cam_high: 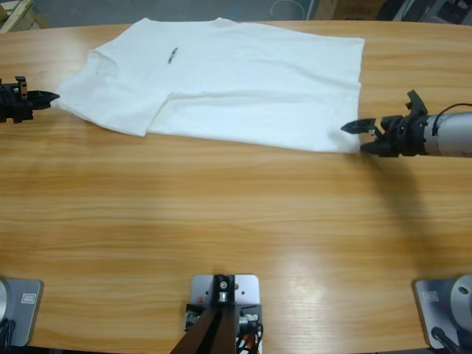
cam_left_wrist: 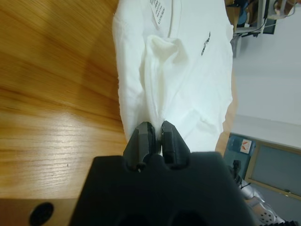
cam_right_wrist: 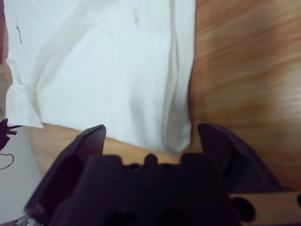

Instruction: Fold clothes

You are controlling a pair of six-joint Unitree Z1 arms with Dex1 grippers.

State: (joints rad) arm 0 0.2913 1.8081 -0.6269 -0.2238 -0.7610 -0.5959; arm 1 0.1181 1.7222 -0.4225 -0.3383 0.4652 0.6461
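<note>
The clothes are one white T-shirt [cam_high: 236,81] lying flat across the far half of the table, with a small dark mark [cam_high: 172,54] near its collar and one sleeve folded over its front. At the table's left edge my left gripper [cam_high: 49,96] is shut on the shirt's left end. In the left wrist view the gripper [cam_left_wrist: 157,129] pinches a ridge of the white cloth [cam_left_wrist: 188,70]. My right gripper [cam_high: 354,139] stands open at the shirt's near right corner. In the right wrist view that corner [cam_right_wrist: 176,136] lies between the spread jaws of the gripper [cam_right_wrist: 150,132].
The wooden table [cam_high: 221,236] stretches bare from the shirt to the near edge. Room clutter shows beyond the far edge [cam_high: 354,7].
</note>
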